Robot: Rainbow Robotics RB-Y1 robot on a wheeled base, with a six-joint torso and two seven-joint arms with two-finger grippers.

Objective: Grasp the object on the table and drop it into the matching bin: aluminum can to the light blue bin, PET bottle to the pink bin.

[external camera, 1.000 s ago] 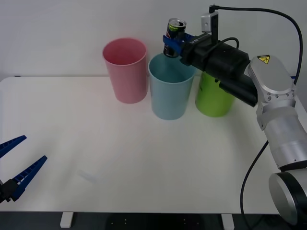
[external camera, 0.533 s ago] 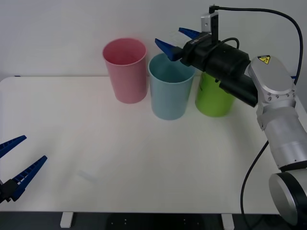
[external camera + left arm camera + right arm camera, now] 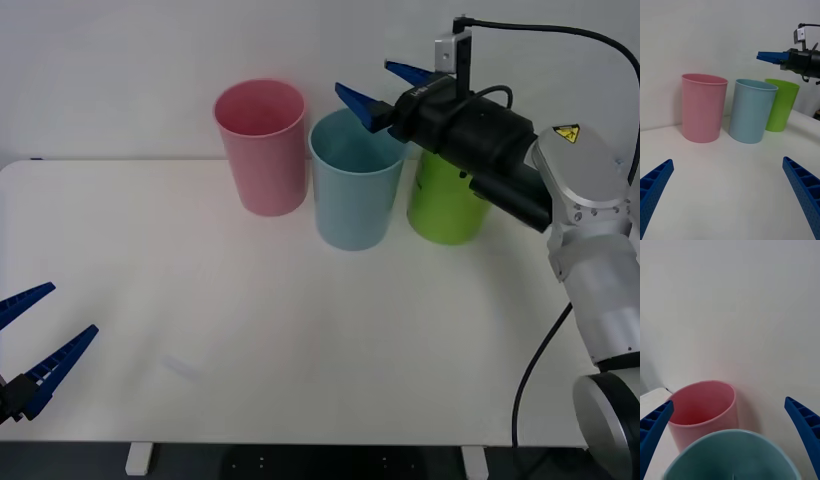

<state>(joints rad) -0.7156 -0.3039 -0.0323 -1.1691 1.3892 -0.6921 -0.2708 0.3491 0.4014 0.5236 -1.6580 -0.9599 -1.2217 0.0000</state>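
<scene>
Right pincer (image 3: pixel 365 80) up at the far side of the table (image 3: pixel 300 330), hanging over the far rim of the light blue bin (image 3: pixel 352 190), blue ribbed fingers spread wide and released, gripping nothing. In the right wrist view, spread fingers of the same pincer (image 3: pixel 728 401) at either side, with the light blue bin's open mouth (image 3: pixel 715 438) directly beneath and the pink bin (image 3: pixel 700 416) just beyond it. Seen from the left wrist too: right pincer (image 3: pixel 763 56) level, above and slightly behind the light blue bin (image 3: pixel 750 112).

Whereabouts of the aluminum can: cannot tell. Depth of the light blue bin hidden below its rim in each view.

Three bins upright in a row near the table's far edge: pink bin (image 3: pixel 262 150) to the left, light blue in the middle and set a little nearer, lime green bin (image 3: pixel 445 210) to the right and partly behind the right arm. Pink and light blue close together, with a narrow gap between; likewise light blue and lime green. White wall (image 3: pixel 150 50) close behind the row.

Left pincer (image 3: pixel 72 308) low at the near left corner of the table, fingers apart, holding nothing, well away from the bins. Wide bare white tabletop (image 3: pixel 726 187) between that pincer (image 3: pixel 727 161) and the pink bin (image 3: pixel 702 108), with the lime green bin (image 3: pixel 780 107) farthest off.
</scene>
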